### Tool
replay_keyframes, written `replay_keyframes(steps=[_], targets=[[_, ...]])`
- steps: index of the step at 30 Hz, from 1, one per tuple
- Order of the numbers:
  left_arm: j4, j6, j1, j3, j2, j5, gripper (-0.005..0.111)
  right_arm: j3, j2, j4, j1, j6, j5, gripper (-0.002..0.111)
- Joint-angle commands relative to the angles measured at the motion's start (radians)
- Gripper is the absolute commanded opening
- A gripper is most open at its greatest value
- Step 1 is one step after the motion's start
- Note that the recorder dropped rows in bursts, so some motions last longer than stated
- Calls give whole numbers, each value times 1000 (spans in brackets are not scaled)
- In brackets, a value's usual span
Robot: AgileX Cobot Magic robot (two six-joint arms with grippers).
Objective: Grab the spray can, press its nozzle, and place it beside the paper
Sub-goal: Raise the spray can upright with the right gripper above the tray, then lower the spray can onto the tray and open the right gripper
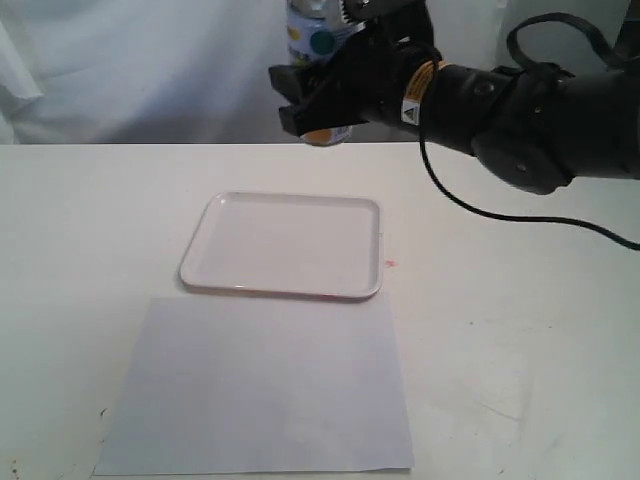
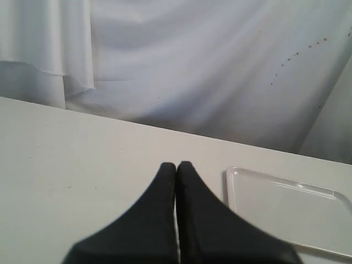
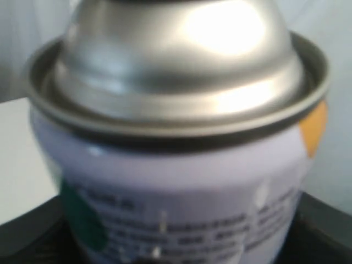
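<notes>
My right gripper [image 1: 318,100] is shut on the spray can [image 1: 312,40], holding it upright high above the table. The can [image 3: 176,165] fills the right wrist view: white body with teal and orange dots under a silver domed shoulder. Its nozzle is cut off at the top of both views. The paper [image 1: 260,385], a large white sheet, lies flat at the table's front, just below the tray. My left gripper [image 2: 176,165] is shut and empty, well above the table; it does not show in the exterior view.
A white rimmed tray [image 1: 375,245] lies empty mid-table. A white cloth backdrop [image 1: 140,70] hangs behind the table. A small red mark [image 1: 390,263] sits right of the tray.
</notes>
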State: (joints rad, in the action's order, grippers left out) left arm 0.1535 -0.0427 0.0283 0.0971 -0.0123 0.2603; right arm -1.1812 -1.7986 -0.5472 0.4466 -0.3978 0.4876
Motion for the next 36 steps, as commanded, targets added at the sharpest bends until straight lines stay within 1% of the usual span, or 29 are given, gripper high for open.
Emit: replay_keyframes(steps=[1,6,10,18,24,27,33,36], targets=[[-4,-6,2,-3,0,-21,0,-3,-35,-45,-70,-54,202,0],[-4,-6,2,-3,0,-21,0,-3,-147,-85,-115,-88,349,0],[-4,-6,2,-3,0,-21,0,-19,-245,-85,-128,-85,404,0],[-4,-6,2,-3,0,-21,0,-141,-420,-107,-128,-85,404,0],[-4,-6,2,-3,0,-21,0,-227,-502,-162,-128,-100,402,0],[-4,-6,2,-3,0,-21,0,-251,-532,-190,-128,-109,383,0],[-4,-6,2,-3,0,-21,0,-260,-555,-277,-128,-111,290,0],[-4,-6,2,-3,0,-21,0,-260,-557,-281,-128,-111,271,0]])
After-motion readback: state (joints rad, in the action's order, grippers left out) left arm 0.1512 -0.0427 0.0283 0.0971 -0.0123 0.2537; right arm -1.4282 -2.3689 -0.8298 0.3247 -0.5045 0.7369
